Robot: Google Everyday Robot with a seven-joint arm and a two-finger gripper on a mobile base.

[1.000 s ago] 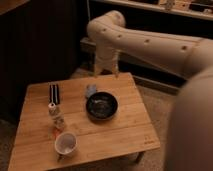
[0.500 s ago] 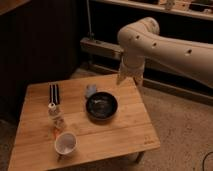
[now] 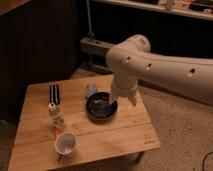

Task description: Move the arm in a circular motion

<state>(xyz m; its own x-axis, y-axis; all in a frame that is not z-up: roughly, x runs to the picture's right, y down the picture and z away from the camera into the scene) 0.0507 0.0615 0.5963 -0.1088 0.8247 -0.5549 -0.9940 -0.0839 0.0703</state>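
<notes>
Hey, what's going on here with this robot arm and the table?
The cream-white arm reaches in from the right over a small wooden table. Its gripper hangs over the right rim of a dark bowl. A white cup stands near the front edge, apart from it. The job is circling the arm, not picking anything up.

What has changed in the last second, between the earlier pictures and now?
The arm swung right in the view, then came back left and lower; its tool now hangs over the rim of the black bowl. Nothing was taken hold of or let go. The bowl, white cup and wooden table stayed in place.
</notes>
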